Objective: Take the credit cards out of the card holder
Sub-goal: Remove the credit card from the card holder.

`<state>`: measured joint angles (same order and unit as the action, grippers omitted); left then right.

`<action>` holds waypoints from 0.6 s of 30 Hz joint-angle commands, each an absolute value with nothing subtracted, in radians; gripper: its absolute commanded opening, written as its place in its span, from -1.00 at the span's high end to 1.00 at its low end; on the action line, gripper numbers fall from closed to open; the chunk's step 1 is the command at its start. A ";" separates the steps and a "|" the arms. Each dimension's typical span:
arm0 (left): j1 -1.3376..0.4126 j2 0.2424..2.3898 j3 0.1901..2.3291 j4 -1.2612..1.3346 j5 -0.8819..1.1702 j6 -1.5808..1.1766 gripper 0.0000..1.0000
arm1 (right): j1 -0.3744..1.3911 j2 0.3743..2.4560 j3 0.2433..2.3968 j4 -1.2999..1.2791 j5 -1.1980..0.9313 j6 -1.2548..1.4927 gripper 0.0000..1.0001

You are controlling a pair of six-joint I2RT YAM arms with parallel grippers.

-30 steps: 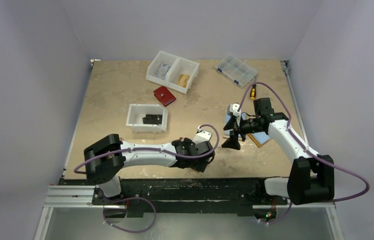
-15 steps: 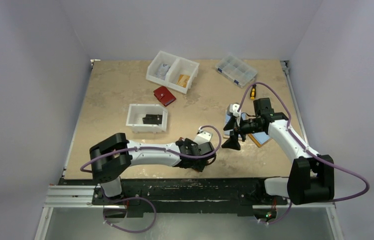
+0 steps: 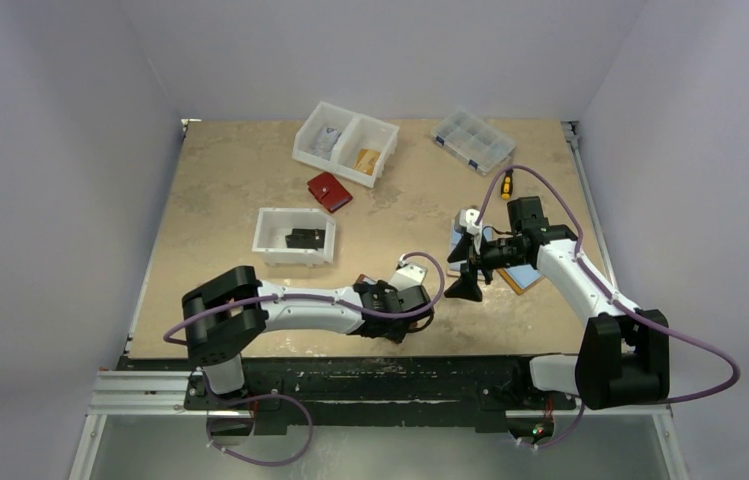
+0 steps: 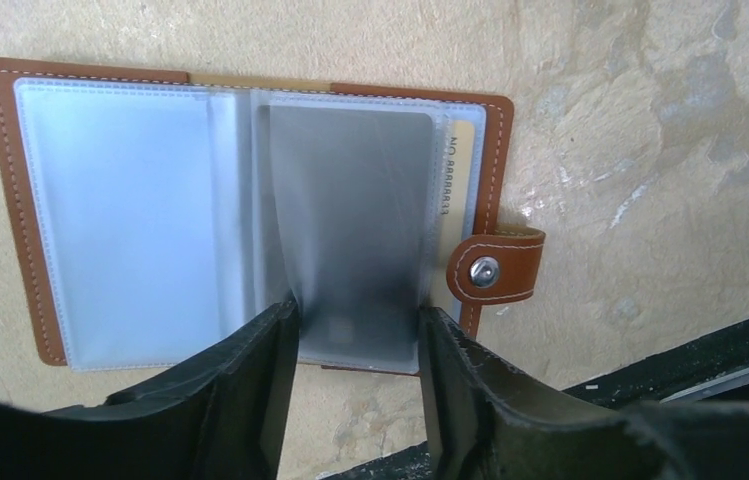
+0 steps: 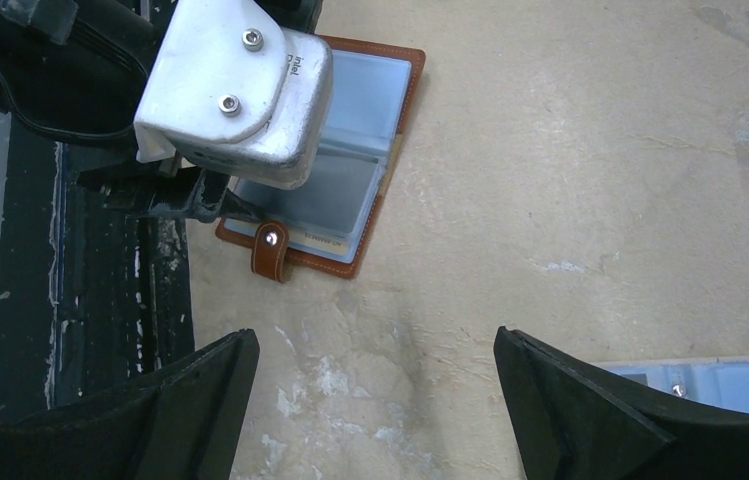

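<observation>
White plastic tray (image 3: 268, 243), left of centre on the table (image 3: 220, 200), contains one dark item (image 3: 302, 238); its type cannot be determined. Just right and farther away lies a red wallet (image 3: 329, 192), closed. Beyond it stands a white two-compartment bin (image 3: 346, 143): the left compartment holds a pale item, the right an orange-tan one.

At the near edge, the card holder (image 4: 130, 200) lies open and flat, clear sleeves up, snap tab (image 4: 495, 268) to its right. The right-hand sleeve contains a grey credit card (image 4: 350, 200); the edge of a second tan card (image 4: 460, 165) shows behind it. The left gripper (image 4: 357, 320) is about half closed, one finger against each side edge of that sleeve. Whether it grips firmly cannot be determined.

The right gripper (image 5: 375, 400) hovers right of the holder, jaws fully spread, holding nothing.

A clear divided organiser (image 3: 472, 140) sits far right; its contents cannot be determined. A tan holder with a blue panel (image 3: 522, 277) lies beneath the right arm.
</observation>
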<state>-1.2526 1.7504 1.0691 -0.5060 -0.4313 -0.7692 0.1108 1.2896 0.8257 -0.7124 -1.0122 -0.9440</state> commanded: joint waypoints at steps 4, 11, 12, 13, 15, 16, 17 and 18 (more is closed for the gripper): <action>-1.238 1.678 0.999 -0.428 -0.374 -0.806 0.26 | 0.109 1.301 0.856 -0.745 -1.032 -0.978 -0.98; -1.180 1.544 0.878 -0.309 -0.276 -0.843 0.33 | 0.109 1.306 0.857 -0.759 -1.040 -0.990 -0.98; -1.170 1.524 0.863 -0.297 -0.267 -0.848 0.34 | 0.109 1.307 0.858 -0.764 -1.041 -0.993 -0.98; -1.158 1.506 0.850 -0.286 -0.254 -0.851 0.34 | 0.108 1.309 0.860 -0.767 -1.044 -0.997 -0.98; -1.132 1.467 0.817 -0.255 -0.215 -0.858 0.37 | 0.110 1.314 0.862 -0.775 -1.047 -1.002 -0.98; -1.118 1.445 0.799 -0.236 -0.197 -0.862 0.38 | 0.110 1.316 0.863 -0.778 -1.050 -1.005 -0.97; -1.105 1.423 0.777 -0.218 -0.180 -0.870 0.39 | 0.110 1.319 0.865 -0.784 -1.053 -1.009 -0.97; -1.090 1.402 0.757 -0.196 -0.160 -0.877 0.40 | 0.111 1.323 0.867 -0.793 -1.058 -1.016 -0.97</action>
<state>-1.1358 1.4933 0.8146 -0.3031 -0.2455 -0.8364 0.1108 1.3159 0.8265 -0.7574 -1.0157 -0.9783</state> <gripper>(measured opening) 0.329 0.987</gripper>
